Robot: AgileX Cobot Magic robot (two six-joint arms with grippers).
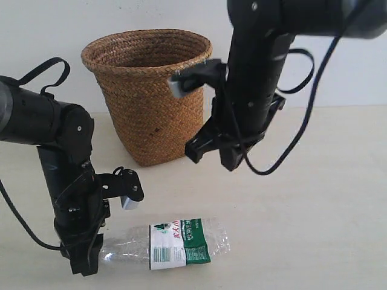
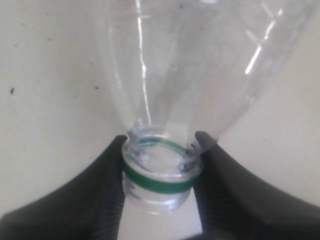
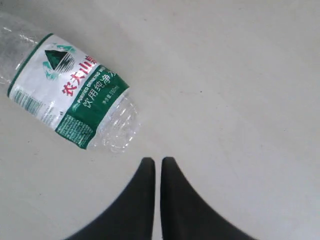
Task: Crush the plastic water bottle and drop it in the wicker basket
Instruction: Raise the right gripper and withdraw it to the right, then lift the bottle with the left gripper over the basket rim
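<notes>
The plastic water bottle (image 1: pixel 175 241) lies on its side on the pale table near the front, white-and-green label up, ribbed base toward the right. My left gripper (image 1: pixel 87 261) is shut on its neck; in the left wrist view both black fingers press the green neck ring of the bottle (image 2: pixel 160 172), gripper (image 2: pixel 161 150). My right gripper (image 1: pixel 211 156) hangs in the air above the table, in front of the wicker basket (image 1: pixel 148 90), shut and holding nothing. The right wrist view shows that gripper (image 3: pixel 158 162) high above the table, clear of the bottle's base (image 3: pixel 75 97).
The brown basket stands upright at the back of the table against a white wall. Black cables loop off both arms. Bare table (image 1: pixel 314 217) lies right of the bottle.
</notes>
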